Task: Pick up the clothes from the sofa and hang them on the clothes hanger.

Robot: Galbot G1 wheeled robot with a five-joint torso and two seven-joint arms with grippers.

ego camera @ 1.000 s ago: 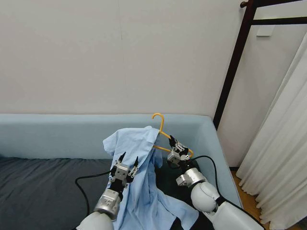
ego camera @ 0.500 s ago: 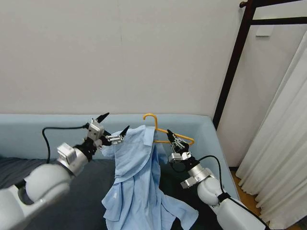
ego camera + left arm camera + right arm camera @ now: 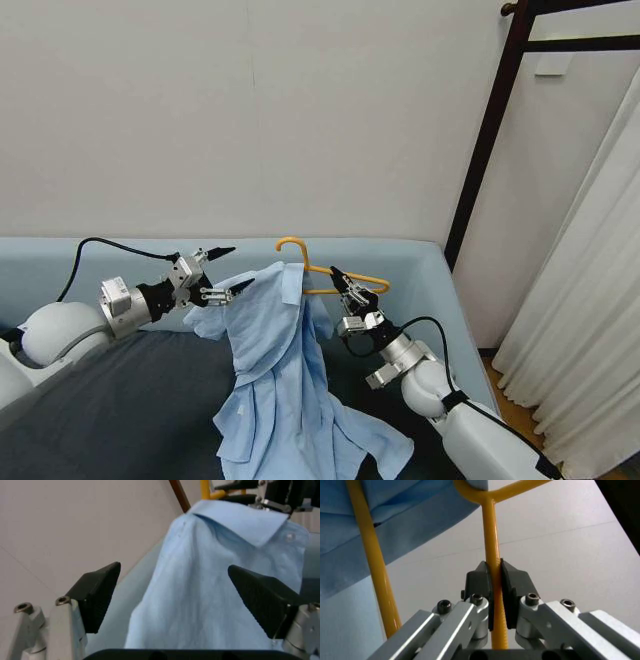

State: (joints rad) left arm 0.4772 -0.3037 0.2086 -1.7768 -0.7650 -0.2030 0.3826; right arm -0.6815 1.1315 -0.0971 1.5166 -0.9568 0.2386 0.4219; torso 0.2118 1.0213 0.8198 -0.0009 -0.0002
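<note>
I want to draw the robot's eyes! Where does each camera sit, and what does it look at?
Head view: on the head, facing forward and down at the sofa; it shows the left claw open by the shirt and the right claw on the hanger.
Left wrist view: on the left wrist, looking through its open claw at the shirt's collar.
Right wrist view: on the right wrist, looking along its claw, shut on the hanger's yellow bar.
Shared: all three see the shirt and hanger.

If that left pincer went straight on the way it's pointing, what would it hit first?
Most likely the blue shirt: the open left pincer points at its shoulder, just below the collar, with nothing in between. The gap is hard to judge.
</note>
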